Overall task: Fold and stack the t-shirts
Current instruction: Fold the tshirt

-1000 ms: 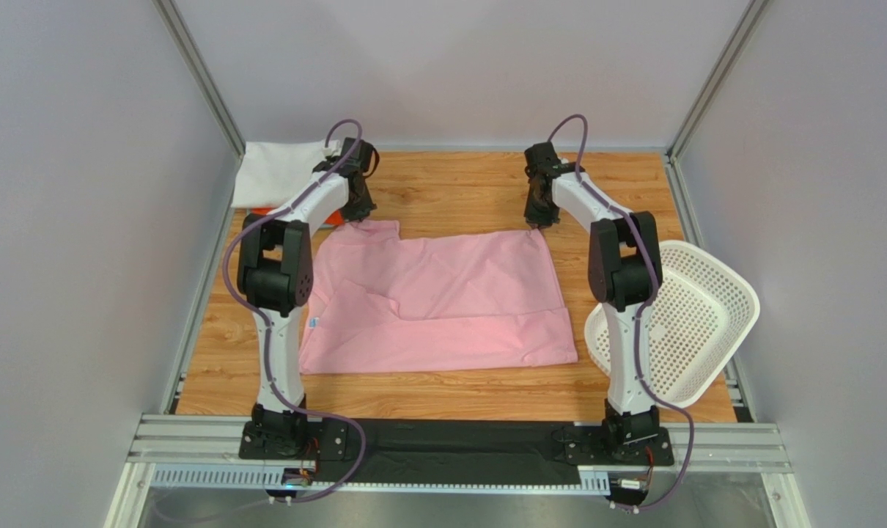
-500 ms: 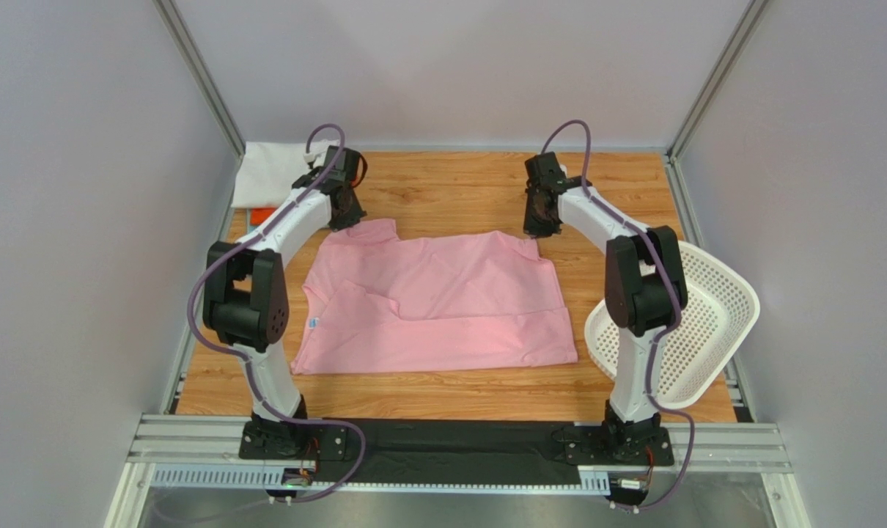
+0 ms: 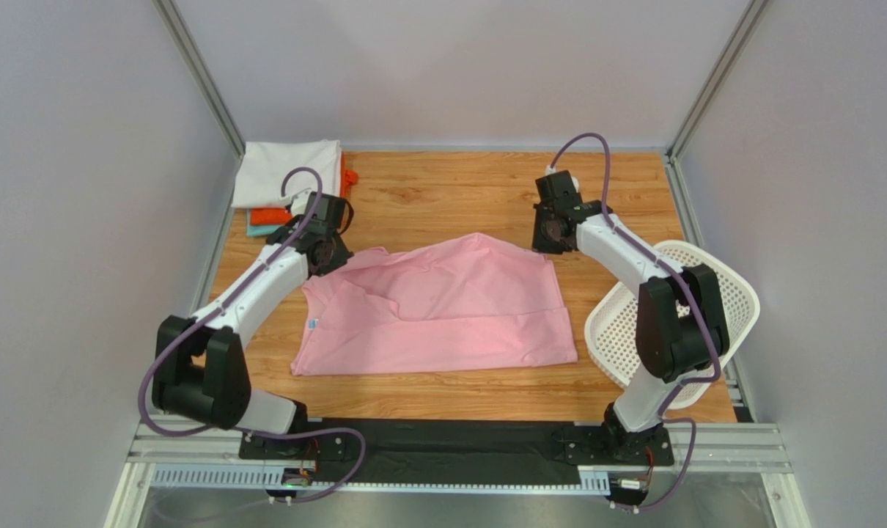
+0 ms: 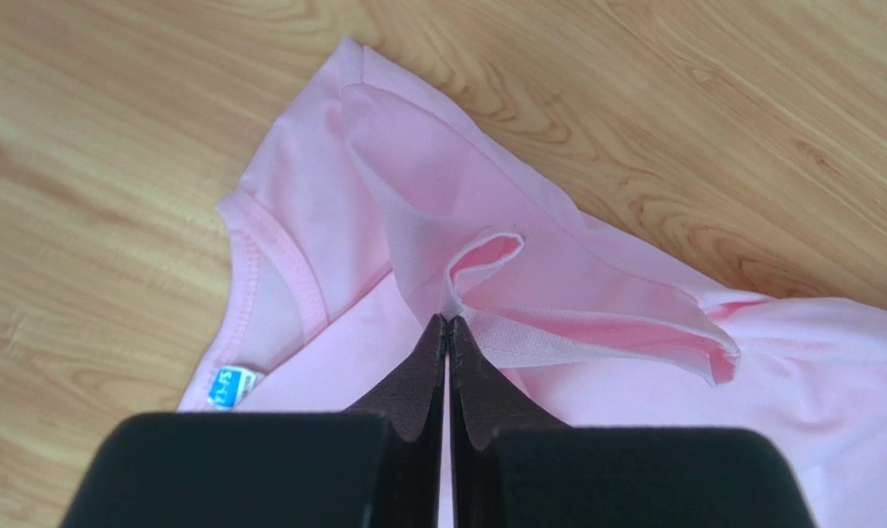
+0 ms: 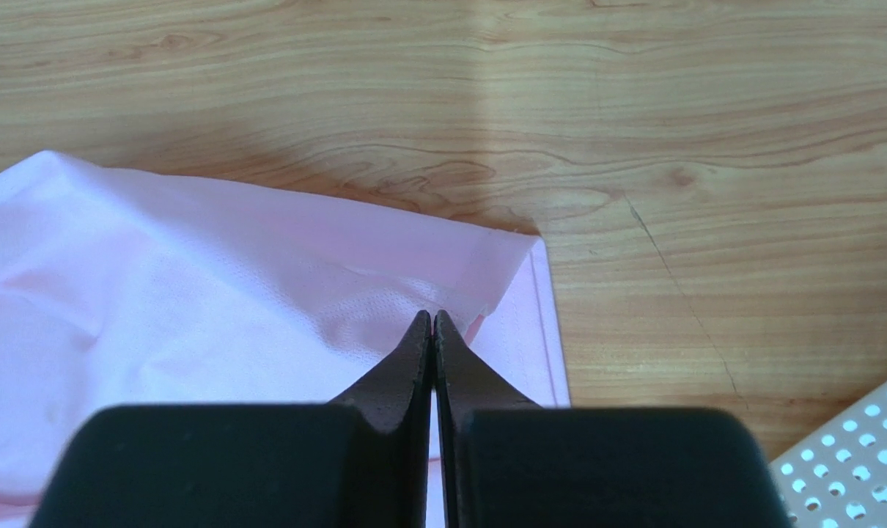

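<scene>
The pink t-shirt (image 3: 448,308) lies spread across the middle of the table (image 3: 448,187), its collar toward the left. Its near edge lies flat on the wood. Its far edge is raised off the surface at both far corners, and the cloth between them is creased. A small neck label (image 4: 230,385) shows inside the collar.

The left gripper (image 3: 325,251) stands at the shirt's far-left corner. Its jaws are pressed together on a fold of pink cloth, with a hemmed edge curling just beyond the tips in the left wrist view.

The right gripper (image 3: 549,233) stands at the far-right corner. Its jaws are pressed together on the cloth, which rises to the tips; the hemmed edge lies on the wood just beside them.

A folded stack sits in the far-left corner of the table, apart from the pink shirt: a white t-shirt (image 3: 288,171) on top, an orange-red t-shirt (image 3: 349,176) showing beneath it, and a teal t-shirt (image 3: 259,231) edge at the bottom.

A white perforated basket (image 3: 701,319) rests tilted at the table's right edge, near the right arm.
</scene>
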Motion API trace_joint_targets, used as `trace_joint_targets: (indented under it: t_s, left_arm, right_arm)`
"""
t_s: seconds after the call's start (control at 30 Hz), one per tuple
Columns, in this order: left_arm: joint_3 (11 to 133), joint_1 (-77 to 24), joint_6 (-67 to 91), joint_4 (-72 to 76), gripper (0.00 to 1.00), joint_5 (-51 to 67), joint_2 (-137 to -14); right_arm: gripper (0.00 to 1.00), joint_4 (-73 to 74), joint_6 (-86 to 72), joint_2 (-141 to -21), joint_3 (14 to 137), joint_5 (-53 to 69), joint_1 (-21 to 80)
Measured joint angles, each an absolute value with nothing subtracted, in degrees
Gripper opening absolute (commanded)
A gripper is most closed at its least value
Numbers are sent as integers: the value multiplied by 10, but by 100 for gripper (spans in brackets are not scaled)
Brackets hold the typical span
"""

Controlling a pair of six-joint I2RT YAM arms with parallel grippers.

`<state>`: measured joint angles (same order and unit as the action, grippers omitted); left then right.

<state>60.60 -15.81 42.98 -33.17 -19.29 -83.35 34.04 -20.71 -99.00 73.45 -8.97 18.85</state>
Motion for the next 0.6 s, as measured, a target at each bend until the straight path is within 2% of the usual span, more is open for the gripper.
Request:
trace_joint_targets:
  t_s: [0.6]
  left_arm:
    - [444,-208,509,-363,0,-222,-601]
  right_arm:
    - [0,341,-192,-913,677,-104,189]
